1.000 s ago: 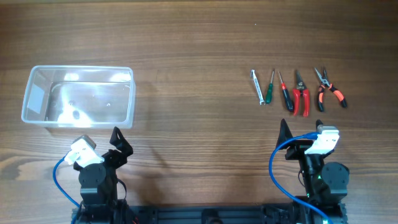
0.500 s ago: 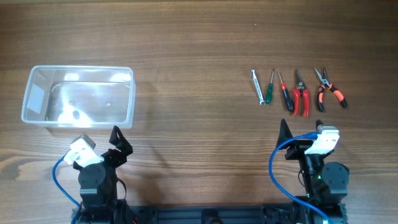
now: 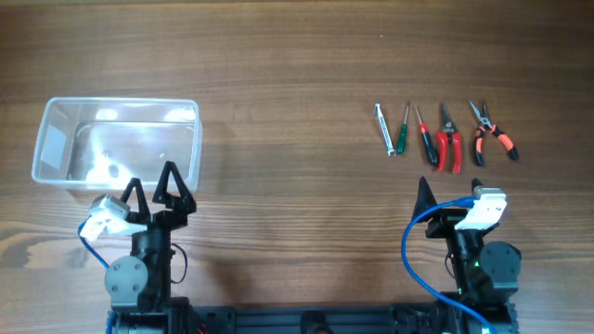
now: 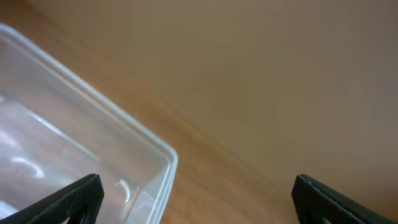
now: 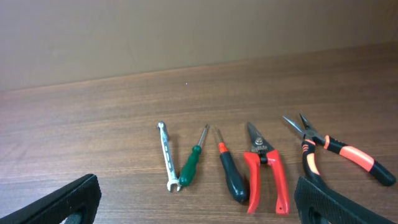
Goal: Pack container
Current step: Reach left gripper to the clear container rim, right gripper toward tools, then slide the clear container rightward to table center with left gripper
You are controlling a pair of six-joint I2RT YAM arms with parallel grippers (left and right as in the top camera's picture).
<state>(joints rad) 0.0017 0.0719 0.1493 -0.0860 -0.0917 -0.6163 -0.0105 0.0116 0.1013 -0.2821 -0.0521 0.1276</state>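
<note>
The container (image 3: 116, 144), a clear plastic tub, sits at the left of the table with nothing in it. My left gripper (image 3: 151, 187) is open and empty just in front of its near right corner. In the left wrist view the container's rim (image 4: 124, 118) lies between the spread fingers (image 4: 199, 205). My right gripper (image 3: 455, 199) is open and empty, just in front of a row of hand tools. From left to right these are a wrench (image 5: 165, 155), a green screwdriver (image 5: 193, 163), a black screwdriver (image 5: 230, 173), red snips (image 5: 264, 171) and orange pliers (image 5: 336, 152).
The tool row (image 3: 444, 134) lies at the right of the wooden table (image 3: 288, 83). Both arm bases stand at the front edge, with blue cables looping beside them.
My left arm has swung left and forward toward the container, and its fingers now show spread apart. The right arm and the tools have not moved.
</note>
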